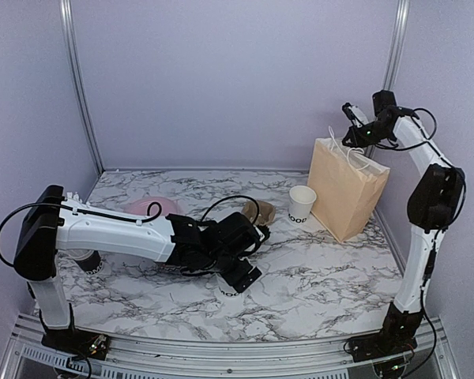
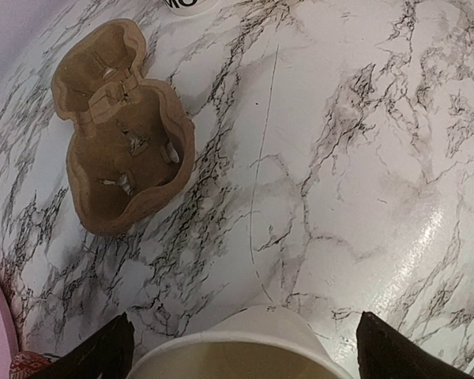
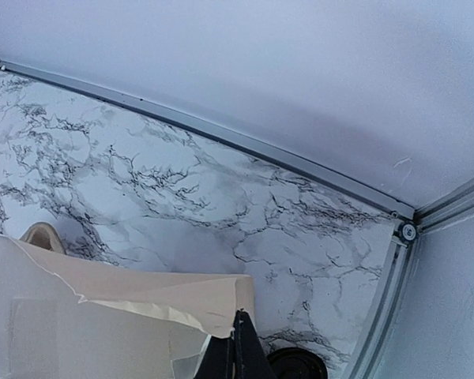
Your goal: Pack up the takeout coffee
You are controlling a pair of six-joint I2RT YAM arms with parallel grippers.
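Note:
A white paper cup with no lid stands open-topped between my left gripper's fingers, which are spread wide on either side of its rim. In the top view that gripper hovers over this cup at the table's front middle. A second lidless white cup with black lettering stands beside the brown paper bag. My right gripper is raised above the bag and shut on its top edge. A round black lid lies on the table below it.
The brown pulp cup tray lies right side up, near the back middle in the top view. A pink plate sits at the back left. Another cup stands under my left arm. Walls close off the right side and back.

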